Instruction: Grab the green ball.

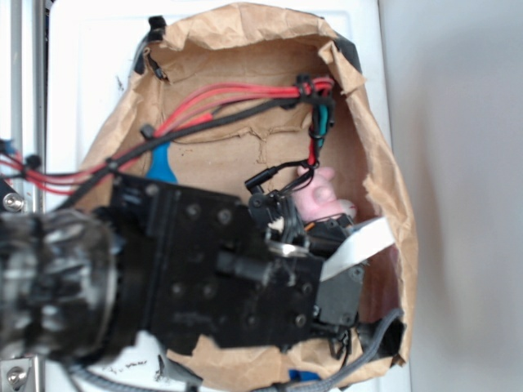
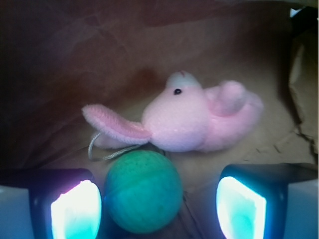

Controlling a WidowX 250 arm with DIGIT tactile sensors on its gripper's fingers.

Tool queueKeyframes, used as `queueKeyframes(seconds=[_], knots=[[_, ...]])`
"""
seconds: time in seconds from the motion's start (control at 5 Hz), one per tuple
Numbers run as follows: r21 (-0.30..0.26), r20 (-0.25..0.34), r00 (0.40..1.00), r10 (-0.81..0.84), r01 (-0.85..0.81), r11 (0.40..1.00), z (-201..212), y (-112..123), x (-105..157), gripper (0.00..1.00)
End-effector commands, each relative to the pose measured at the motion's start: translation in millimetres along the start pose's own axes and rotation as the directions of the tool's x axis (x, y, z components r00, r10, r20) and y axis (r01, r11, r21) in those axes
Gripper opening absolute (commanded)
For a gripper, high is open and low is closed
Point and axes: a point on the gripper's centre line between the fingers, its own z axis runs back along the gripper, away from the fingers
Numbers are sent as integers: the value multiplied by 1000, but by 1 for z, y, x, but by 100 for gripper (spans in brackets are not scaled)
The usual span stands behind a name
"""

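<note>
The green ball (image 2: 143, 191) lies on brown paper, low in the wrist view. My gripper (image 2: 158, 206) is open around it. The left pad (image 2: 76, 211) is right against the ball or almost so, while the right pad (image 2: 240, 206) stands well clear of it. Just beyond the ball lies a pink plush toy (image 2: 189, 117) on its side, its cord looping down to the ball. In the exterior view the arm and gripper (image 1: 288, 237) reach down into the paper bag (image 1: 384, 163). They hide the ball there; only part of the pink plush toy (image 1: 320, 194) shows.
The crumpled walls of the brown paper bag (image 2: 99, 45) rise all round the objects. A blue object (image 1: 162, 167) shows at the bag's left, behind the arm. Red and black cables (image 1: 237, 102) cross above the bag. A white surface (image 1: 90, 49) surrounds it.
</note>
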Motion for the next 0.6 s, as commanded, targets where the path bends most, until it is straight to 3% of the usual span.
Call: queueKeyframes(seconds=[0.0, 0.2, 0.4], knots=[[-16, -23, 998, -50, 50, 999, -23, -2, -4, 100], [-14, -52, 998, -20, 19, 1000, -20, 3, -6, 0], [-39, -54, 998, -17, 15, 999, 3, 8, 0, 0]])
